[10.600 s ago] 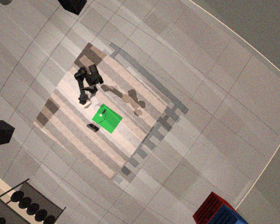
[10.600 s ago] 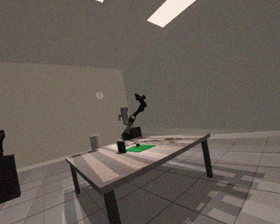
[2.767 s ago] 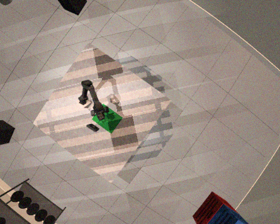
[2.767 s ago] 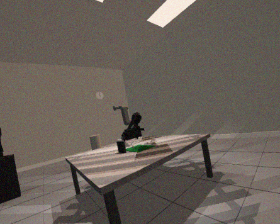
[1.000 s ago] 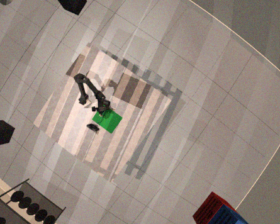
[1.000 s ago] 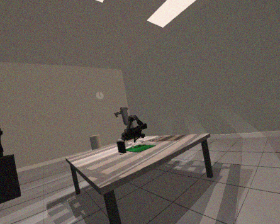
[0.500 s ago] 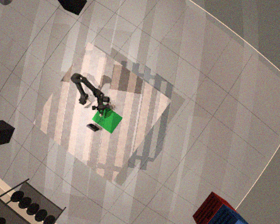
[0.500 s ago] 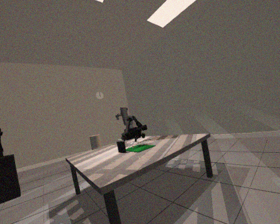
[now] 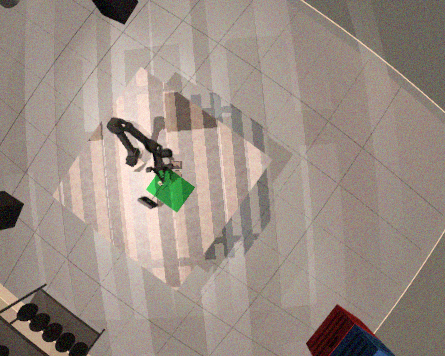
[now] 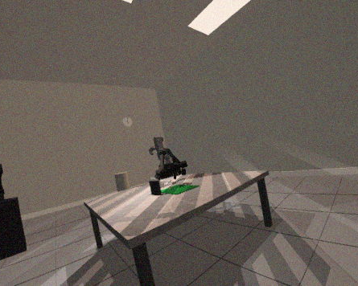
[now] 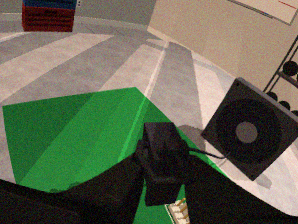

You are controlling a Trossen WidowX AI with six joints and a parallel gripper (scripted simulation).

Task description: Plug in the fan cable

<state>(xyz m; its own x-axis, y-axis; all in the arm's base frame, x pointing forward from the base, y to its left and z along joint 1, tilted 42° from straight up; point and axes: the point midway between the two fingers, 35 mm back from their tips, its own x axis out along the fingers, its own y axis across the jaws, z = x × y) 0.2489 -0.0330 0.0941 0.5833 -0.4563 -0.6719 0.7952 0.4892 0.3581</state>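
Note:
The green board (image 9: 179,194) (image 10: 183,189) (image 11: 75,135) lies flat on the table. The black fan (image 9: 147,202) (image 10: 155,187) (image 11: 246,132) stands beside the board, its thin dark cable (image 11: 202,152) running to the fingers. My gripper (image 11: 166,159) is shut on the black plug (image 11: 161,140), over the board's edge region. The cream four-pin header (image 11: 179,212) shows partly at the bottom of the wrist view, just below the plug and beside a dark finger; the rest of it is hidden. The plug appears above the header and apart from it. The top and exterior views are too small to show the plug.
The wooden table (image 9: 105,200) (image 10: 149,221) is striped with light and shadow. The arm (image 9: 135,134) (image 10: 166,158) reaches over the board from one side. A small pinkish patch of lit table shows beside the arm's wrist. Dumbbell racks and a red and blue box stand on the floor away from the table.

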